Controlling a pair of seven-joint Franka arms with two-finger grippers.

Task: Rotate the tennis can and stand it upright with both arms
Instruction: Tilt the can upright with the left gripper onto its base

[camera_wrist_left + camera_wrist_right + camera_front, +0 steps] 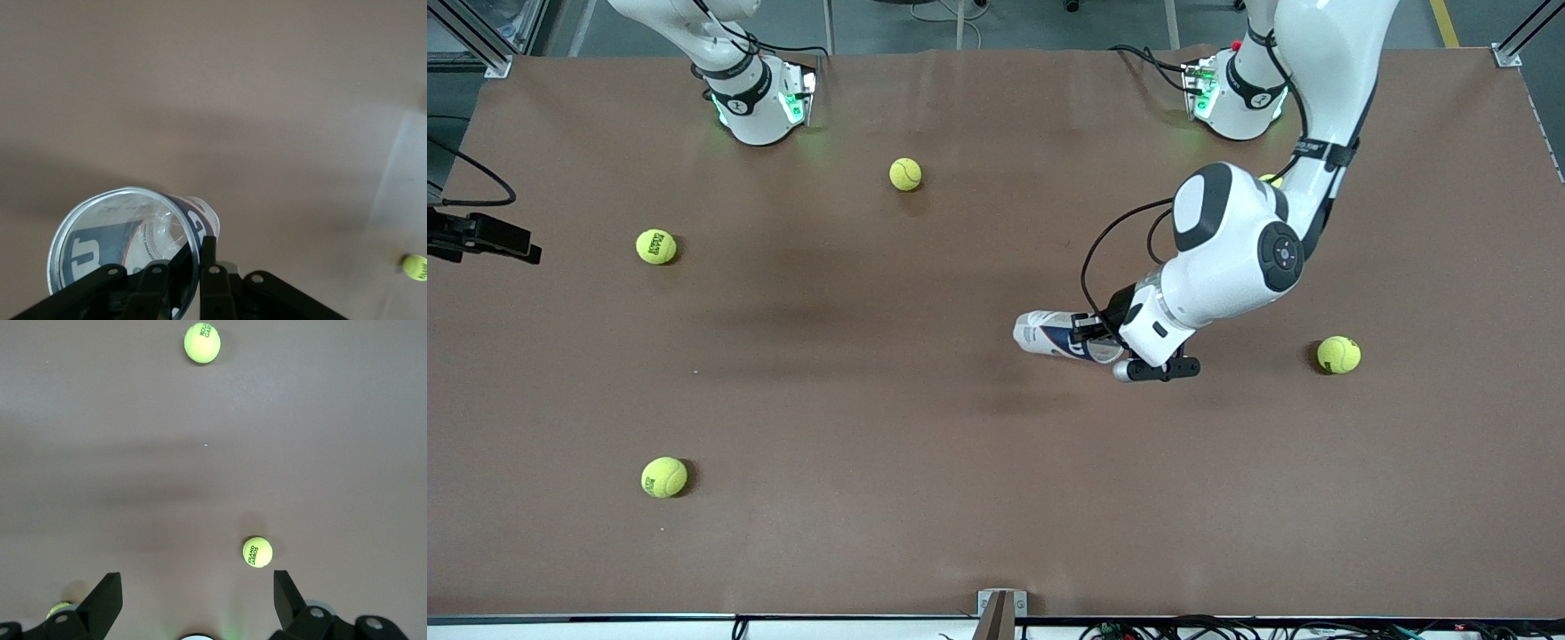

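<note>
Two glossy white arms (1227,258) with black joint bands, looping black cables (green-lit bases (769,107)), matte black grippers (1089,331).

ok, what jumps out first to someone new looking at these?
The left gripper shut on the rim of the clear plastic tennis can with navy-and-white label, held up over the table. Yellow-green tennis balls, like one toward the right arm's end, lie scattered. The right gripper waits open above the table.
</note>
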